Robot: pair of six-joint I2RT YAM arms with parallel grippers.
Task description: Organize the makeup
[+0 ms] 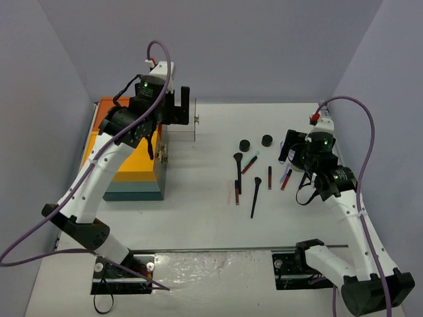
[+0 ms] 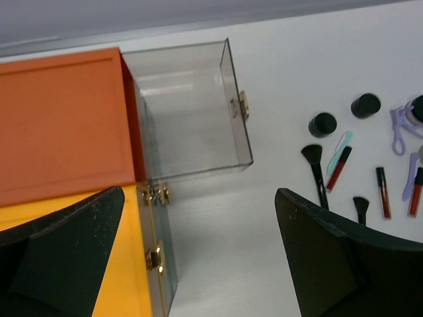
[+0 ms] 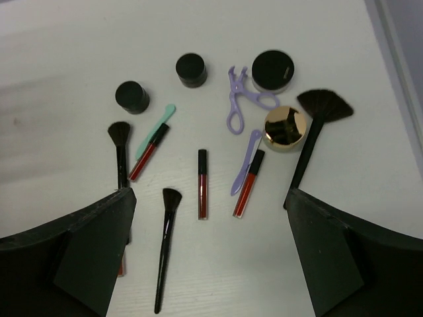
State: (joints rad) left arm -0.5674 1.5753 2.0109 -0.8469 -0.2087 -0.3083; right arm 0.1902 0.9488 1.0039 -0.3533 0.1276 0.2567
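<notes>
The makeup lies loose on the white table. In the right wrist view I see two small black jars (image 3: 131,96), a bigger black jar (image 3: 273,70), a gold-topped compact (image 3: 285,127), a lilac loop tool (image 3: 239,102), red sticks (image 3: 202,183), a teal stick (image 3: 157,129), a fan brush (image 3: 314,135) and slim black brushes (image 3: 166,247). My right gripper (image 3: 210,198) hangs open and empty above them, also in the top view (image 1: 291,148). My left gripper (image 2: 198,198) is open and empty beside the box, high at the back left (image 1: 180,104).
A big orange-topped teal box (image 1: 129,158) stands at the left, its clear top drawer pulled open toward the table's middle, with gold latches (image 2: 155,256) on its side. Lilac walls close in the back and both sides.
</notes>
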